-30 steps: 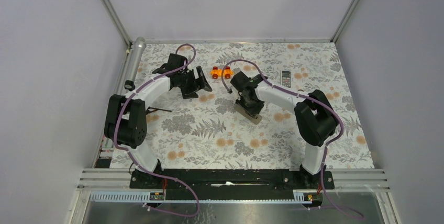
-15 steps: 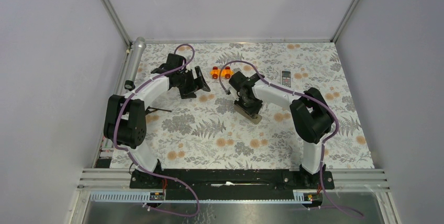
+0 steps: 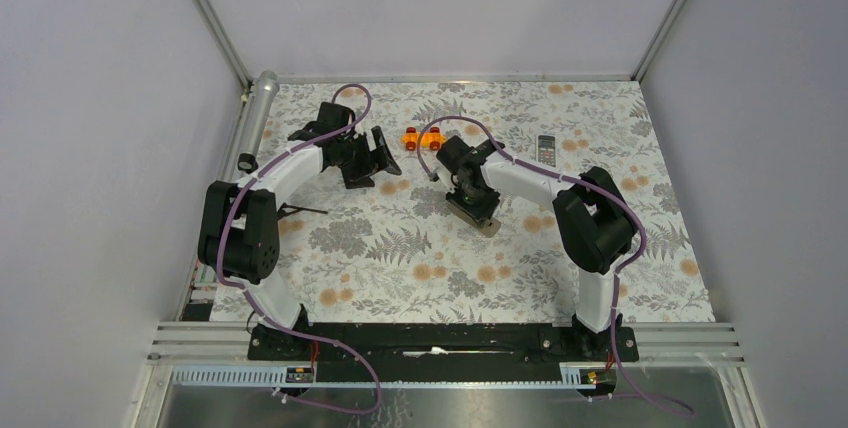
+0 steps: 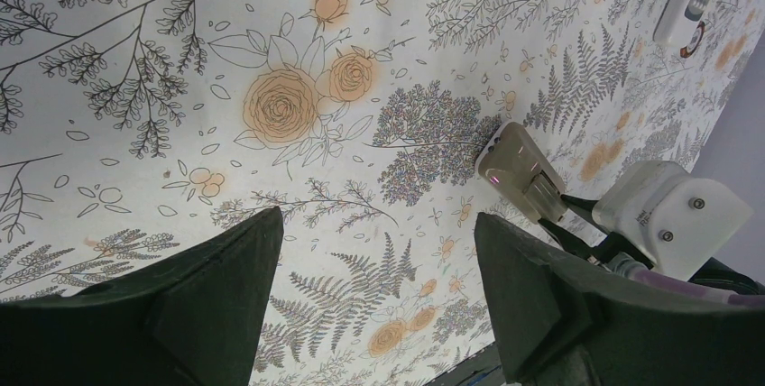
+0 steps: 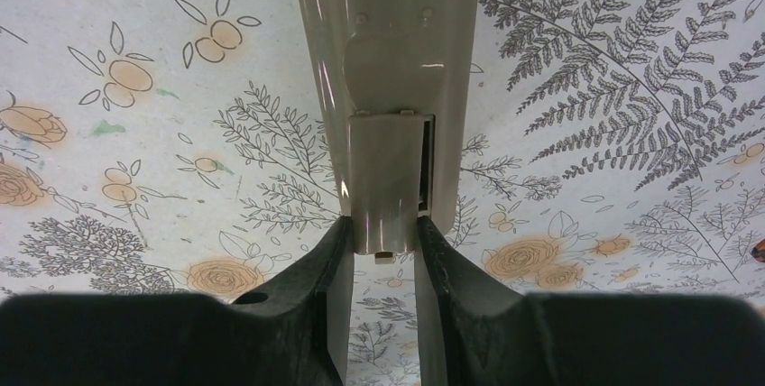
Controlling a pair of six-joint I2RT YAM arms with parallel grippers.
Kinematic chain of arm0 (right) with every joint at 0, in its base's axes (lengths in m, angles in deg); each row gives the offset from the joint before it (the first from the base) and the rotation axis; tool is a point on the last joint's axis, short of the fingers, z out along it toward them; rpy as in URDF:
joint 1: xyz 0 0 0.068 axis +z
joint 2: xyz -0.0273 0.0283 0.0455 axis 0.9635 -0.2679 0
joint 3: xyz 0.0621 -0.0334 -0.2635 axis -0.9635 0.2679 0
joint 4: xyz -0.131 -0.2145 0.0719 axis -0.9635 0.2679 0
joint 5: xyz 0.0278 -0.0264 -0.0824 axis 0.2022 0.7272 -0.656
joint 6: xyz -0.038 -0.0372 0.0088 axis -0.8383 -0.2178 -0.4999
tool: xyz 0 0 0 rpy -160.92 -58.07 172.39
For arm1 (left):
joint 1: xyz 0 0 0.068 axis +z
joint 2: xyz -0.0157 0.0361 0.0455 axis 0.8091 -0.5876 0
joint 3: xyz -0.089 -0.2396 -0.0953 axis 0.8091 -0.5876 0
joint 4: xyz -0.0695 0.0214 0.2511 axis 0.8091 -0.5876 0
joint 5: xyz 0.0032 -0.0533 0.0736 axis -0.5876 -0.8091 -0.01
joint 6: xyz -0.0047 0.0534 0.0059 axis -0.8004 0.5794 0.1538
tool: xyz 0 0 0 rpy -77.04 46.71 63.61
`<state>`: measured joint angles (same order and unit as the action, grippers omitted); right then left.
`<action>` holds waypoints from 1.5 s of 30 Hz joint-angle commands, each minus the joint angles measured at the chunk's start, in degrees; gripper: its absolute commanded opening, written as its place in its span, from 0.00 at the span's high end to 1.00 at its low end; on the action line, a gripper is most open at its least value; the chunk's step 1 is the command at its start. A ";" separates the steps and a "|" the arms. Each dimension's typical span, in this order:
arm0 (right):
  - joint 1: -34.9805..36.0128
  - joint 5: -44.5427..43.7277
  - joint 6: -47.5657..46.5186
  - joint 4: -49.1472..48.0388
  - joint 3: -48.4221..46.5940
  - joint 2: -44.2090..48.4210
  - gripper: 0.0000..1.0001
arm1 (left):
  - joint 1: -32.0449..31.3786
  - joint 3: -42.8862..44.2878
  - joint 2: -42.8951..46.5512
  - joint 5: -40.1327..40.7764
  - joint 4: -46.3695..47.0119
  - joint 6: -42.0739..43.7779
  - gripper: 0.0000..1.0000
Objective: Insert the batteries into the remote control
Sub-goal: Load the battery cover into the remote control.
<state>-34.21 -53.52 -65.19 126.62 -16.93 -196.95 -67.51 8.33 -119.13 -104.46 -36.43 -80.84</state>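
1. My right gripper (image 5: 382,237) is clamped on the narrow back-panel end of the remote control (image 5: 388,43), grey-brown back facing up, mid-table.
2. My left gripper (image 4: 377,224) is spread wide with nothing in it, above the floral table (image 4: 135,61).
3. An orange toy car lies farther back, apart from the remote control.

My left jaws stand wide, bare floral desk (image 4: 298,115) showing in the gap. To their right, the remote control (image 4: 514,159) clamped in my right jaws blocks that side. An orange toy car lies between left and right jaws, toward the far edge. The white remote (image 3: 546,148) sits well apart, far right.
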 commanded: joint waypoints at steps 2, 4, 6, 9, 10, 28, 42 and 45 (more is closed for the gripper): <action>0.34 -2.44 -0.93 1.79 -1.00 -0.15 0.92 | 0.40 -0.09 2.26 0.89 0.63 0.78 0.17; 0.32 -3.05 -0.96 1.77 -0.81 -0.06 0.92 | 0.41 -0.09 2.23 0.82 0.64 0.74 0.17; 0.28 -2.94 -1.06 1.75 -0.63 0.13 0.92 | 0.40 -0.10 2.20 0.83 0.63 0.74 0.17; 0.25 -2.62 -1.30 1.70 -0.52 0.23 0.92 | 0.40 -0.06 2.19 0.85 0.63 0.74 0.17; 0.23 -2.42 -1.39 1.75 -0.52 0.21 0.92 | 0.40 -0.04 2.11 0.77 0.63 0.74 0.17; 0.26 -1.68 -2.10 1.53 1.12 0.92 0.93 | 0.41 -0.37 2.15 0.77 0.63 0.83 0.18; 0.13 -0.39 -3.64 1.63 -0.42 0.23 0.91 | 0.40 -0.27 2.10 0.77 0.39 0.92 0.17; 0.17 0.88 -3.53 1.92 -1.23 -0.45 0.90 | 0.40 -0.12 2.14 0.84 0.37 0.91 0.17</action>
<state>-34.23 -54.88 -67.77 126.68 -16.06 -196.95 -67.51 8.33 -119.13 -104.46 -36.45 -80.82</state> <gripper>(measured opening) 0.321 0.828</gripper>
